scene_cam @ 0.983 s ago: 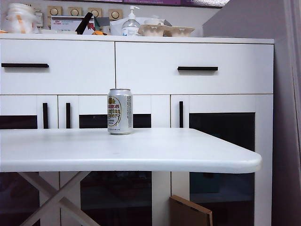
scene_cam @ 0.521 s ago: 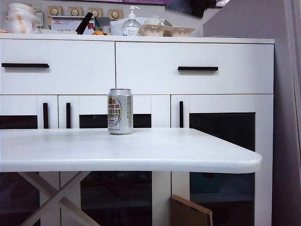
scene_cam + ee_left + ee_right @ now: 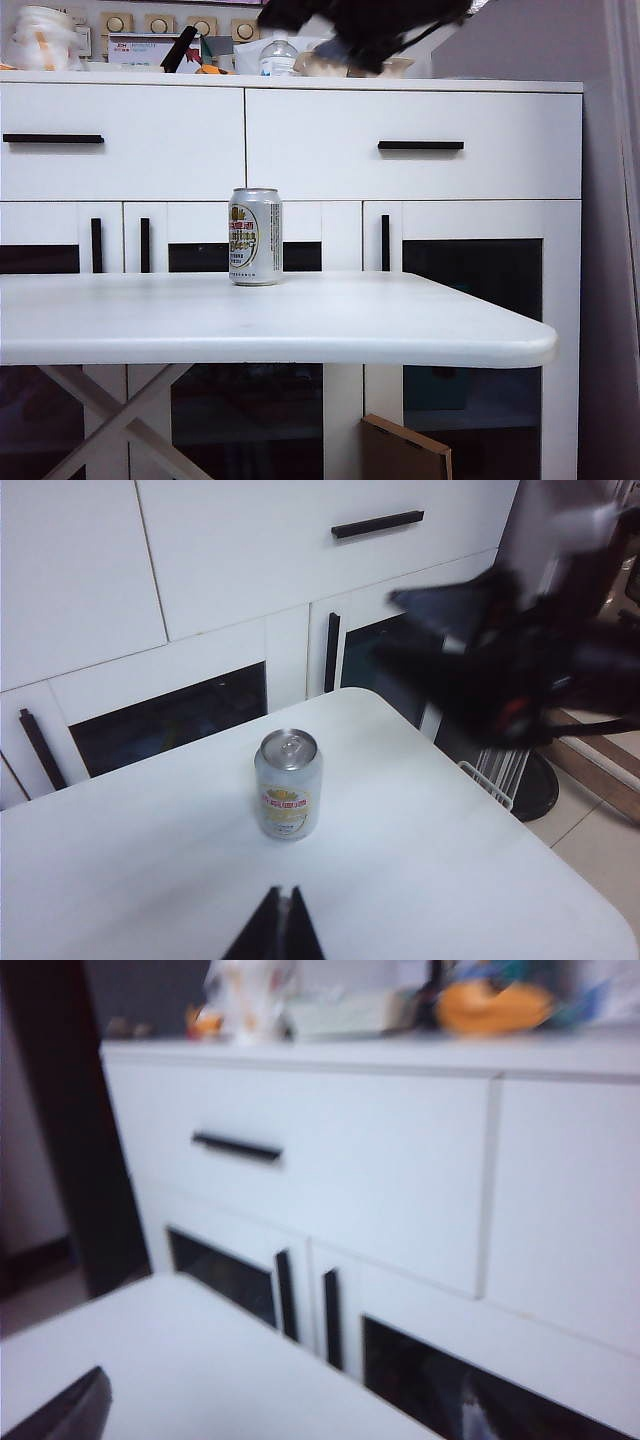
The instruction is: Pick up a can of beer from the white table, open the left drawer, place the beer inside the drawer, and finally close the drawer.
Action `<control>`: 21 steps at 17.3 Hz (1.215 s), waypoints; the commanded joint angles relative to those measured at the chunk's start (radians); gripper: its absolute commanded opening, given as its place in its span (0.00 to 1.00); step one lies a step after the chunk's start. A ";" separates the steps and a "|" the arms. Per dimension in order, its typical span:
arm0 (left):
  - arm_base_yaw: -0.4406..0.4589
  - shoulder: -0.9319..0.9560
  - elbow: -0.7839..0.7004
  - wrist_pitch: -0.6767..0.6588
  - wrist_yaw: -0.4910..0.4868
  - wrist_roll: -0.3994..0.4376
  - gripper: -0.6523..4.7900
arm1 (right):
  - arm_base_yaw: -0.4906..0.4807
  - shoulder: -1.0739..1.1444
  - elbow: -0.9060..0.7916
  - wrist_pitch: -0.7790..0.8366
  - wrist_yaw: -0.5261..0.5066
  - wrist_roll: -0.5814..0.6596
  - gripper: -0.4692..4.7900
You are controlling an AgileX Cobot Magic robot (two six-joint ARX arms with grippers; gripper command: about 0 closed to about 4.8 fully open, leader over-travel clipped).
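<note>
A silver can of beer stands upright on the white table, near the tabletop's far edge and apart from both grippers. Behind the table is a white cabinet; its left drawer is shut, its black bar handle level. The left gripper hovers above the tabletop's near edge, its two fingers pressed together, holding nothing. The right gripper, a dark blur, is high above the table before the cabinet top, jaws spread wide and empty.

Right pincer motion-blurred, cut by top edge; left pincer tips only, rest cropped.
</note>
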 commanded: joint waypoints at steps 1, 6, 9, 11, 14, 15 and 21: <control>0.001 -0.002 0.005 0.006 0.000 0.000 0.11 | 0.016 0.071 0.070 0.003 -0.013 -0.028 1.00; 0.001 -0.002 0.005 0.006 0.000 0.000 0.11 | 0.025 0.210 0.193 0.003 0.007 -0.029 1.00; 0.001 -0.001 0.005 0.006 0.000 0.000 0.11 | 0.025 0.298 0.269 0.000 0.008 -0.029 1.00; 0.001 0.000 0.005 0.006 0.000 0.000 0.11 | 0.025 0.344 0.302 0.000 0.007 -0.029 1.00; 0.001 0.003 0.004 0.006 0.000 0.000 0.11 | 0.025 0.389 0.313 -0.001 0.016 -0.029 1.00; 0.001 0.004 0.004 0.006 0.000 0.001 0.11 | 0.025 0.400 0.313 -0.001 0.024 -0.029 1.00; 0.001 0.004 0.004 0.006 0.000 0.001 0.11 | 0.025 0.436 0.312 -0.037 0.032 -0.028 1.00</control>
